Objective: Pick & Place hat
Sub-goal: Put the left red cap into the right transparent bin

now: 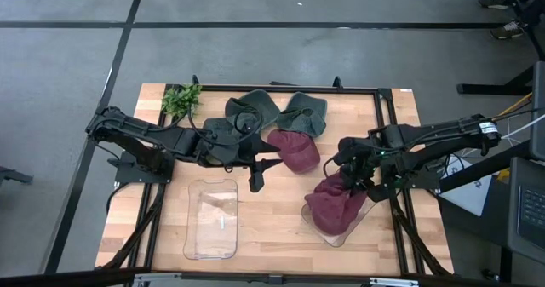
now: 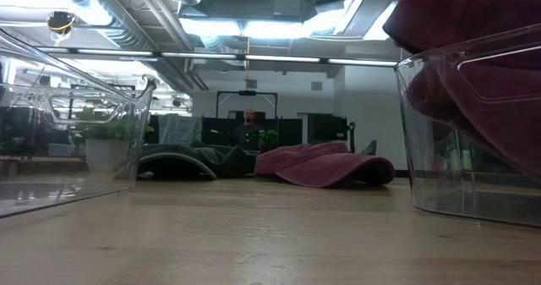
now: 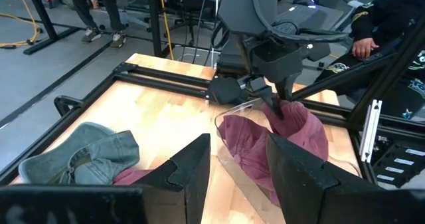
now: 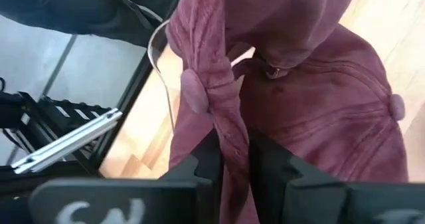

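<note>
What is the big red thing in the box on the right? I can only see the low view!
Observer: A maroon hat. The right gripper is pinching its cloth over the clear bin; the right wrist view shows the fingers shut on the fabric.
Child: Is there only one hat in there?
Observer: No, the right wrist view shows a second maroon hat lying underneath.
Child: Where's the other arm?
Observer: The left gripper is open above the table, beside the maroon hat lying there.
Child: Is the left box full too?
Observer: No, from above the left bin holds no hats.
</note>
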Controlling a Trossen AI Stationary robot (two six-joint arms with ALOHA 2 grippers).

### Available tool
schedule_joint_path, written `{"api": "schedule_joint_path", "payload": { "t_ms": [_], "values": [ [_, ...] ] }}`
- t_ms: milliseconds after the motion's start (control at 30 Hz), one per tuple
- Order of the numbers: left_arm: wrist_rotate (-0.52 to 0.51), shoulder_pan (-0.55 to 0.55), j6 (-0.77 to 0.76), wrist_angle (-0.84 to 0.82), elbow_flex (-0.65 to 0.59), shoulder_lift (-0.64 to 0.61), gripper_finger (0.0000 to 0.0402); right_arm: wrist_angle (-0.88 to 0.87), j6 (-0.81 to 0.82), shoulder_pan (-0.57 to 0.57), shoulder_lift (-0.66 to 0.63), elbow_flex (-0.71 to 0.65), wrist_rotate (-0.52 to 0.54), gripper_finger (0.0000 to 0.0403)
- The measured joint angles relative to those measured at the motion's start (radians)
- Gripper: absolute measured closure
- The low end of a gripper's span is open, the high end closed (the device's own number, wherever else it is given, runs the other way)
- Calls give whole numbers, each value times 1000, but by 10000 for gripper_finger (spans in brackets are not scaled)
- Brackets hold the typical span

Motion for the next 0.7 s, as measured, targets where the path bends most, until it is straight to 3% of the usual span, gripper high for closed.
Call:
{"api": "schedule_joint_path", "payload": {
  "t_ms": [367,533,700],
  "values": [
    [-1,1,0,0,0,0,258,3,42,0,0,0,1,217],
    [-1,1,0,0,0,0,258,-4,47,0,0,31,94,198],
    [-1,1,0,0,0,0,258,-24,66,0,0,139,104,196]
  ]
}}
